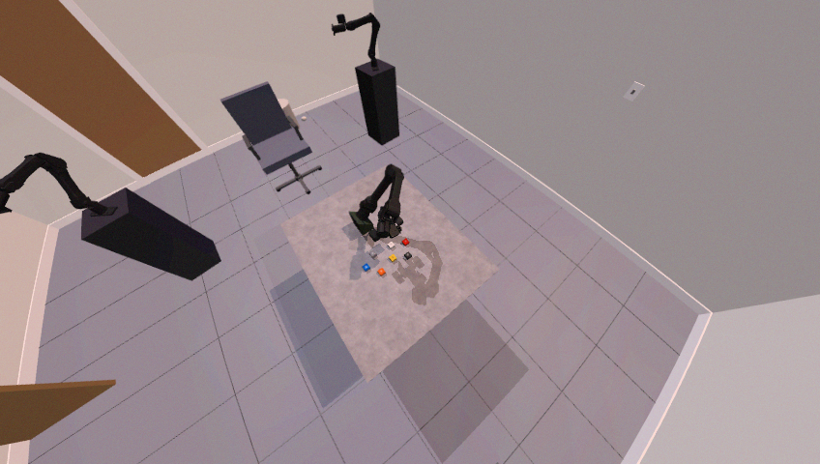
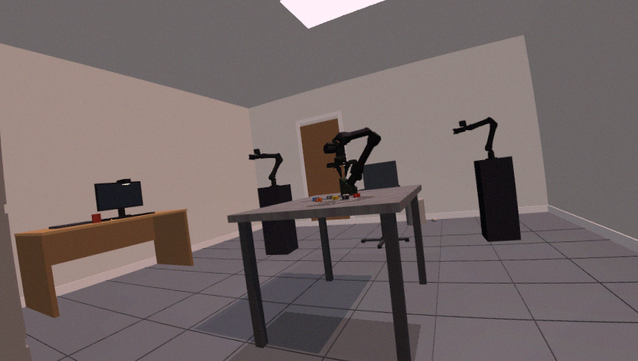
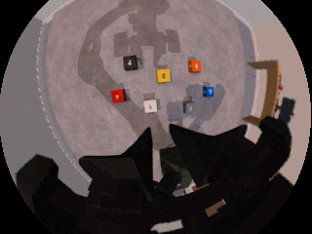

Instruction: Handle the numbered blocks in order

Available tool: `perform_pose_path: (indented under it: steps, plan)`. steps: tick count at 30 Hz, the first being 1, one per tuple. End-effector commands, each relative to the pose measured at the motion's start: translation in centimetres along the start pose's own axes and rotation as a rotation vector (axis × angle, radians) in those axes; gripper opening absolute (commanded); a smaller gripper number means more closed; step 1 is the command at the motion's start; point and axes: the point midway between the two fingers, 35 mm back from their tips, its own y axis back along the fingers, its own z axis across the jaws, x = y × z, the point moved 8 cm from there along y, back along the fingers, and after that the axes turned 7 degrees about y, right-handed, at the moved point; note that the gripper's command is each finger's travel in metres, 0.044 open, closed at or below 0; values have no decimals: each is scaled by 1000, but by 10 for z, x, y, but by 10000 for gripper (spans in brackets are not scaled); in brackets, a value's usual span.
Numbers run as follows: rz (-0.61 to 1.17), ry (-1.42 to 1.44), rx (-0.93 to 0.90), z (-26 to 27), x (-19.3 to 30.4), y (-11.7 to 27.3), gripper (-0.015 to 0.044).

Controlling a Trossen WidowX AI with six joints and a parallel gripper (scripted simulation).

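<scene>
On the table (image 1: 345,322) (image 2: 313,212), my wrist view shows my pincer (image 1: 396,228) (image 2: 342,175) (image 3: 160,128) narrow and empty, a detail the top view hides.

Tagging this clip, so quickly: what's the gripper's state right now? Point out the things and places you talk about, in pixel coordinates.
Black parallel-jaw gripper (image 1: 388,231) (image 2: 342,175) (image 3: 160,128): open, only narrowly, with nothing held between the fingers.

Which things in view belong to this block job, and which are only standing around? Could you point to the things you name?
Job:
- gripper (image 2: 342,175) (image 3: 160,128)
- seven blocks
- table (image 1: 345,322) (image 2: 313,213)

Standing around:
- office chair (image 1: 258,117) (image 2: 380,173)
- desk (image 2: 102,244)
- monitor (image 2: 118,195)
- red cup (image 2: 95,218)
- two pedestal arms (image 1: 373,40) (image 2: 492,134)
</scene>
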Motion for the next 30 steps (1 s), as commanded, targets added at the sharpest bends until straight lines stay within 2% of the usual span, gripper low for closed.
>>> perform_pose_path:
  steps: [1,6,10,30]
  plan:
    - [-4,-9,-2,5,0,-8,172]
    - [-6,-7,-5,6,-1,-72,304]
    - [-6,-7,-7,7,0,-81,400]
    - [-6,-7,-7,7,0,-105,400]
